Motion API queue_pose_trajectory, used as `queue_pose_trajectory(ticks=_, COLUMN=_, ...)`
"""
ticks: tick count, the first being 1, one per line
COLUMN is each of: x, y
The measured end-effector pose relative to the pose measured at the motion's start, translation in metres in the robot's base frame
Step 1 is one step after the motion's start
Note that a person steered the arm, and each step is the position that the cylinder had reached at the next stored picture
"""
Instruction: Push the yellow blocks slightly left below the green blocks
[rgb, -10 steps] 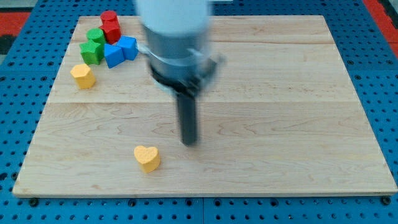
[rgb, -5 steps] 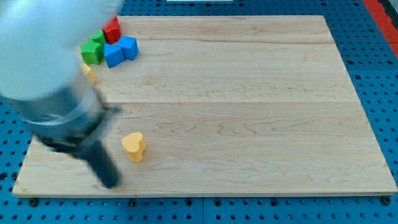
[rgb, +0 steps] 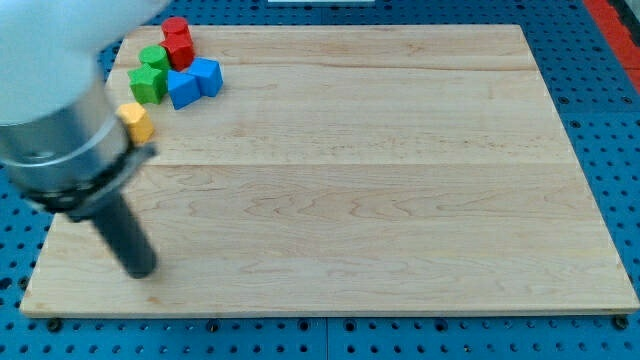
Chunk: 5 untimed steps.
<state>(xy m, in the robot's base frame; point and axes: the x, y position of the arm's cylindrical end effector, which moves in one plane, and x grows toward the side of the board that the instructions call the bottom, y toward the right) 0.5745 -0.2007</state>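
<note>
The counter (rgb: 380, 150) was pale wood with fine grain, smooth and matt. The blue perforated surface (rgb: 610, 130) around it looked like painted metal. My tip (rgb: 140, 272) ended a dull dark rod.

The arm (rgb: 60, 90) comes in from the view's upper left, and its pale, blurred housing fills that corner. Below the housing sits a grey cylindrical section, closed off by a dark collar (rgb: 75, 185) with a small lug sticking out toward the view's right. From the collar a straight dark rod (rgb: 122, 235) slants down and toward the view's right. It is tilted in the view, not upright. The rod ends in my tip (rgb: 143, 272), which rests at the counter's surface near the view's bottom-left corner. The rod's lower end looks rounded and plain, and the whole arm is softened by blur.
</note>
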Motion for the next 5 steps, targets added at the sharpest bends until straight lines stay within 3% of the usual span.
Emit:
queue_pose_trajectory(ticks=2, x=-0.114, y=-0.016)
queue_pose_trajectory(ticks=3, x=-0.096, y=0.009)
queue_pose_trajectory(ticks=4, x=-0.064, y=-0.036)
queue_pose_trajectory(ticks=5, x=-0.069, y=-0.083)
